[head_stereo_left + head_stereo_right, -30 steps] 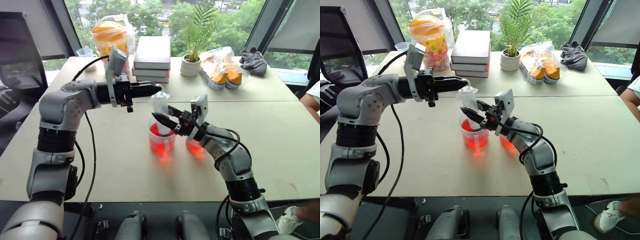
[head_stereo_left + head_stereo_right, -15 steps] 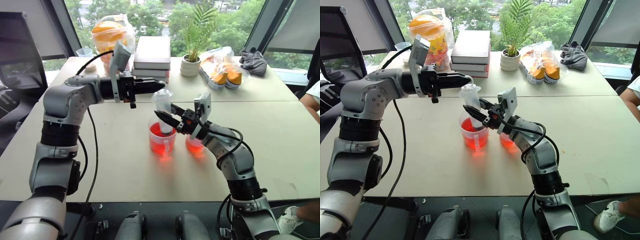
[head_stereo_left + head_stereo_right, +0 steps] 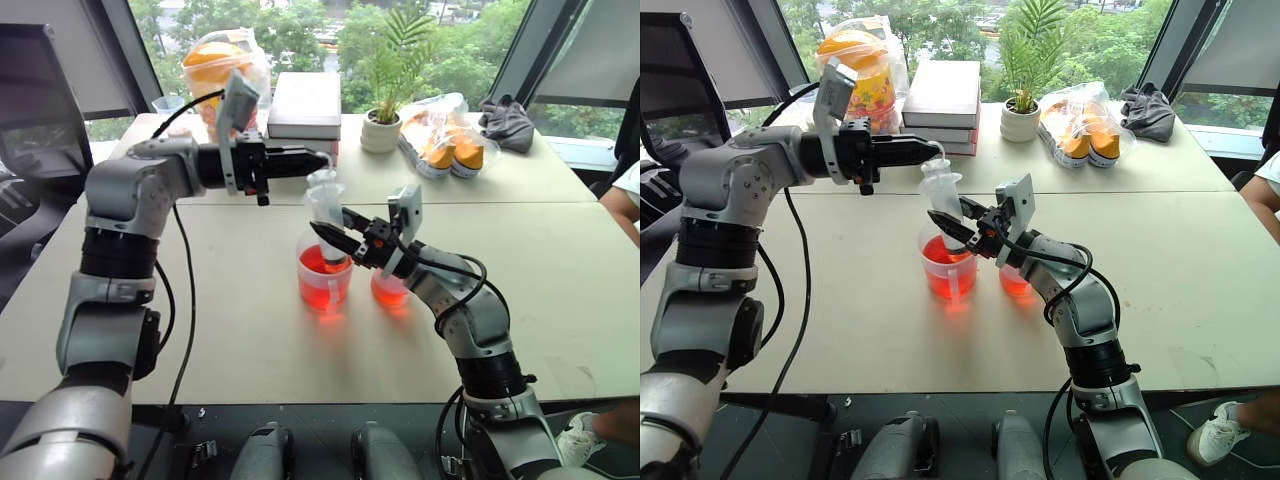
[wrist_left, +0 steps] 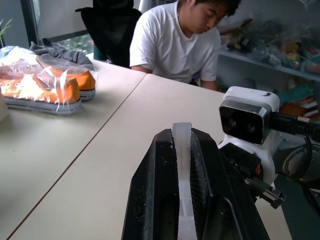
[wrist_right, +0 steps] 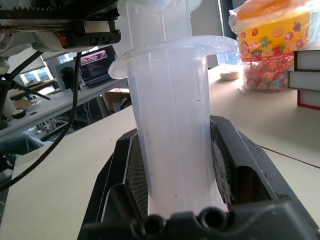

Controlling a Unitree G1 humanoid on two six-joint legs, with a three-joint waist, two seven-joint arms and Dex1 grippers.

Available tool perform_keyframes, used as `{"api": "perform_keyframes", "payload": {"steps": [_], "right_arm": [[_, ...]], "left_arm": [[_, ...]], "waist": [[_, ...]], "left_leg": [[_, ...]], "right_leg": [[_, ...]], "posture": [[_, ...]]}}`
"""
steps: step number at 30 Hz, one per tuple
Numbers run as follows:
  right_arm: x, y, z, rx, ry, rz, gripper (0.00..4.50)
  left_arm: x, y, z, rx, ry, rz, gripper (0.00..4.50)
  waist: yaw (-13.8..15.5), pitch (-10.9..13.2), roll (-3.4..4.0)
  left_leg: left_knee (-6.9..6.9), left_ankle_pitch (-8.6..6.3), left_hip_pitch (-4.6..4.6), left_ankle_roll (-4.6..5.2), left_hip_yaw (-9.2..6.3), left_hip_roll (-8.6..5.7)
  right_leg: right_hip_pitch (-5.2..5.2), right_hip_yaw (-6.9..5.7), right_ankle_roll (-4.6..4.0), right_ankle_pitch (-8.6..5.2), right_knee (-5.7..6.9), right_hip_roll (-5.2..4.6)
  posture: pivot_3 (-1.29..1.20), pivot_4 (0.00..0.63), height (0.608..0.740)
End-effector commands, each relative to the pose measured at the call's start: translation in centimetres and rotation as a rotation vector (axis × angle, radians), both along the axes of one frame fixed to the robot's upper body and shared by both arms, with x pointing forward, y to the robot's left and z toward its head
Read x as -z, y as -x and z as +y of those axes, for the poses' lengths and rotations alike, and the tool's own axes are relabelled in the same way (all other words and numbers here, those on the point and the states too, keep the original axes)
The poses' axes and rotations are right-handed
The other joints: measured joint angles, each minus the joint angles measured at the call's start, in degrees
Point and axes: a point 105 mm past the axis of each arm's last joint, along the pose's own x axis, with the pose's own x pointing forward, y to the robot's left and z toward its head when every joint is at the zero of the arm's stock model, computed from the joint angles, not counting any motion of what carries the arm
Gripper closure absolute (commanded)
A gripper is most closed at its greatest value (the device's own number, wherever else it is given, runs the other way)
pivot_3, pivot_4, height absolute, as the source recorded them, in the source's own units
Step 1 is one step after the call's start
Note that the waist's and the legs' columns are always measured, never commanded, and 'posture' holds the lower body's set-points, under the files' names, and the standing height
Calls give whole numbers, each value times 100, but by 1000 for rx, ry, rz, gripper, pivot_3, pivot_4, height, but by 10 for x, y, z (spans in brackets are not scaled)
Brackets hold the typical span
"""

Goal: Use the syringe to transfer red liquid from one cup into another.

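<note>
Right eye view: right gripper [image 3: 945, 224] clamps the syringe [image 3: 945, 203] barrel above the larger beaker [image 3: 945, 270] mid-table; left gripper [image 3: 930, 150] pinches its plunger.

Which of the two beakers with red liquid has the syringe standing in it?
The larger beaker, on the robot's left of the pair. The syringe stands in it; the smaller beaker beside it sits lower, partly behind the right gripper.

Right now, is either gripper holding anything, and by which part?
Both hold the syringe. The right gripper clamps its clear barrel, as the right wrist view shows. The left gripper pinches the plunger's top flange, above the larger cup.
</note>
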Motion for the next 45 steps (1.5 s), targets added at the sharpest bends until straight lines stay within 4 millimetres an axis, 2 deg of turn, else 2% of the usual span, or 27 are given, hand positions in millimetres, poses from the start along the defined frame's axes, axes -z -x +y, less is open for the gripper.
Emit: {"api": "perform_keyframes", "payload": {"steps": [1,9,13,16,18,19,23,31,33,39,42,45], "right_arm": [[16,15,17,-119,56,39,3110],[11,15,15,-116,52,28,3110],[-2,13,13,-105,32,1,3110],[-17,12,12,-95,5,-29,3110],[-26,11,11,-90,-14,-45,3110],[-30,11,11,-89,-22,-52,3110],[-46,13,9,-86,-46,-78,3110],[-57,16,5,-60,-75,-96,3110],[-69,17,-1,-38,-93,-125,3110],[-114,16,-42,105,-160,-228,3110],[-118,19,-66,187,-154,-242,3110],[-107,21,-82,248,-141,-219,3110]], "left_arm": [[-53,2,19,-89,68,-203,4478],[-49,3,17,-80,67,-191,4478],[-43,5,15,-63,62,-157,4478],[-35,7,13,-48,56,-125,3330],[-31,8,12,-41,51,-110,2291],[-30,9,12,-39,47,-105,1942],[-23,12,13,-28,36,-76,57],[-23,18,18,-25,60,-55,23],[-25,18,18,-27,65,-56,23],[-26,17,11,2,76,-59,23],[-22,15,5,25,73,-55,23],[-20,15,-2,58,71,-54,23]], "waist": [[0,0,0],[0,0,0],[0,0,0],[-4,0,0],[-13,0,0],[-12,0,0],[-1,0,0],[0,0,0],[0,0,0],[28,0,0],[25,0,0],[17,0,0]], "left_leg": [[0,0,0,0,0,0],[0,0,0,0,0,0],[0,0,0,0,0,0],[0,0,0,0,0,0],[0,0,0,0,0,0],[0,0,0,0,0,1],[0,0,0,0,0,1],[0,0,-1,0,0,0],[0,0,-1,0,0,0],[2,0,-1,0,0,-2],[-1,0,-2,0,0,-2],[-2,0,-3,0,1,-2]], "right_leg": [[0,0,0,0,0,0],[0,0,0,0,0,0],[0,0,0,0,0,0],[0,0,0,0,0,0],[-3,1,0,0,1,0],[-3,1,0,0,3,0],[-4,1,0,0,4,-1],[-4,1,0,0,4,-5],[-4,1,0,0,4,-5],[-4,0,0,0,5,-10],[-4,-1,0,0,1,-11],[-4,0,0,0,1,-11]], "posture": [[0,150,740],[0,150,740],[0,150,740],[0,150,740],[0,150,740],[0,150,740],[0,150,740],[0,150,740],[0,150,740],[0,150,740],[0,150,740],[0,150,740]]}}
